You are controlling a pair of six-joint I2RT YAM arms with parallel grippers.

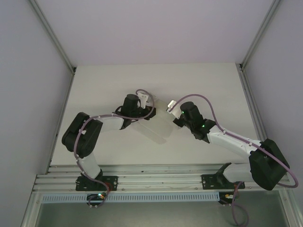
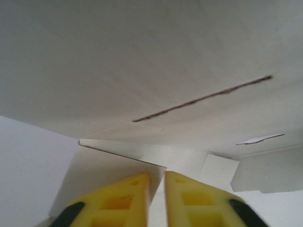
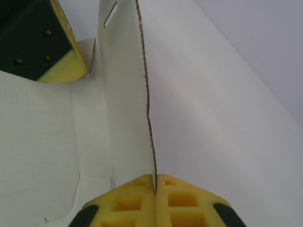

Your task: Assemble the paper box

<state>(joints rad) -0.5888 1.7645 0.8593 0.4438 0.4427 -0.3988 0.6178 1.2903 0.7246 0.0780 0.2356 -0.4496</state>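
The paper box (image 1: 158, 125) is white thin cardboard, partly folded, held above the middle of the table between both arms. My right gripper (image 1: 175, 117) comes in from the right. In the right wrist view it (image 3: 155, 182) is shut on a thin upright panel edge of the box (image 3: 203, 123). My left gripper (image 1: 149, 112) reaches in from the left. In the left wrist view it (image 2: 158, 182) straddles a flap edge, with a narrow gap left beside the flap. A broad box panel (image 2: 142, 66) hangs overhead there. One left finger (image 3: 64, 71) shows inside the box.
The white table (image 1: 104, 85) has pale enclosure walls (image 1: 28, 71) on the left, back and right. An aluminium rail (image 1: 156, 171) with both arm bases runs along the near edge. Purple cables (image 1: 208, 101) loop over the wrists.
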